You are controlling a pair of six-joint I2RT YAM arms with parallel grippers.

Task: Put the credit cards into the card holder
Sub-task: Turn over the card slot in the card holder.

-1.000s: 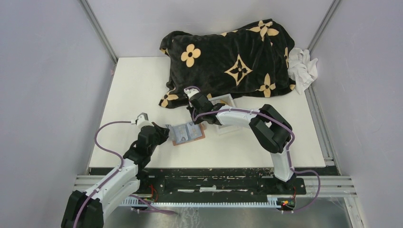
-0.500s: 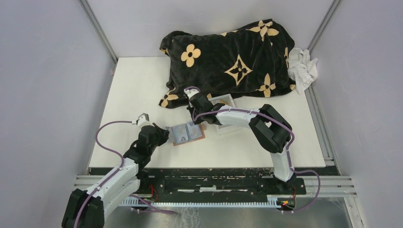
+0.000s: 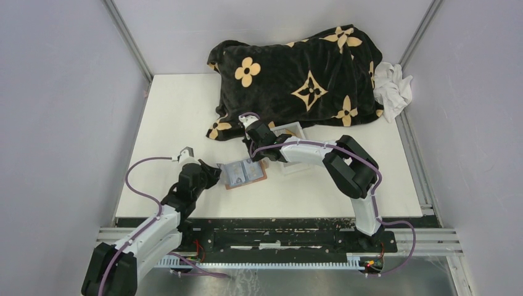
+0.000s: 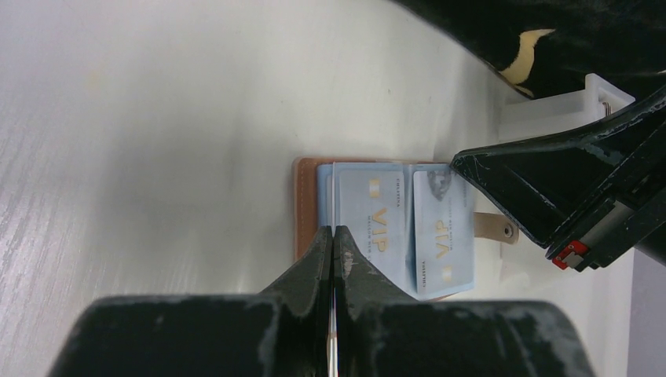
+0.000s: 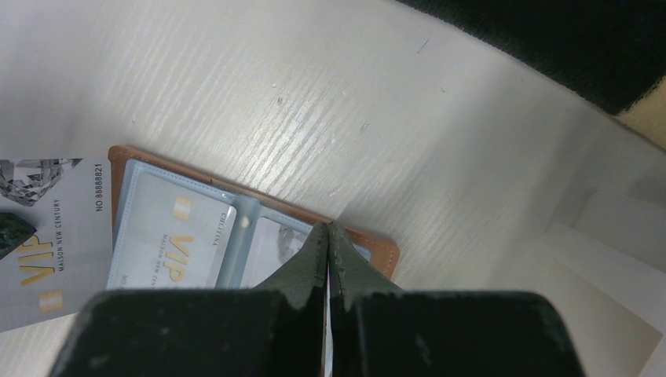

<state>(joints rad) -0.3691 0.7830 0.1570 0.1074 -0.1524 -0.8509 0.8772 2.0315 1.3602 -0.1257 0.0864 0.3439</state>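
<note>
1. Card holder [image 3: 245, 173] lies open on the table [image 3: 179, 117], with pale blue cards [image 4: 369, 224] in its sleeves.
2. Left gripper [image 4: 334, 236]: jaws clamped on a grey credit card [image 5: 55, 236] at the holder's left edge.
3. Right gripper [image 5: 328, 230]: jaws closed, tips at the holder's far edge.

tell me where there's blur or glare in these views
left wrist: the left gripper is a dark blur up close, the credit cards sharp, pale sheen on the table; right wrist: right gripper blurred, card print crisp; top external: even light, all sharp.
</note>
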